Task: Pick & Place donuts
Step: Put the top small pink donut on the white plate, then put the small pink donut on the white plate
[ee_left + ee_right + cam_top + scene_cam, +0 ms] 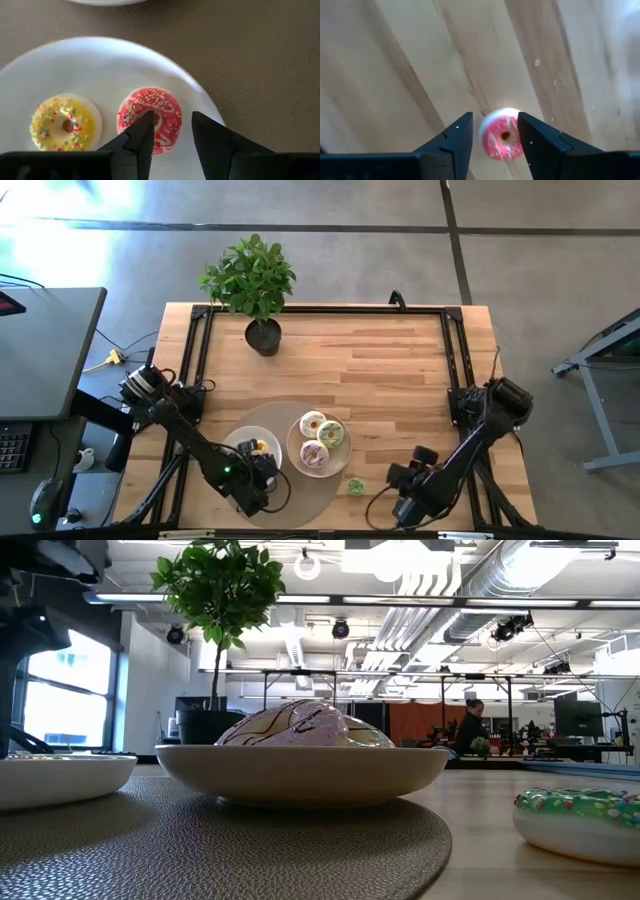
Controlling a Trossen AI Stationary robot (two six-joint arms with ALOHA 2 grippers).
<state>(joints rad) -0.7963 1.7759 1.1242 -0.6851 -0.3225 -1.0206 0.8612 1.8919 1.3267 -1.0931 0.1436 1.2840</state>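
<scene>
Both pincers work at the tabletop's near edge, each over a small red donut.

The left pincer (172, 131) hangs open over the red donut (149, 125) beside a yellow one (63, 123) on the left plate (100, 65), apparently mid-placement or mid-pick. The right pincer (495, 131), fingers spread, straddles a pink donut (502, 135) on bare wood near the right corner, seemingly lined up to grasp it. Three larger donuts (320, 441) fill the middle plate (293, 442).

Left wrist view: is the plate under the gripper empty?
No, the plate holds a yellow donut and a red donut, with the open left gripper over the red one.
</scene>
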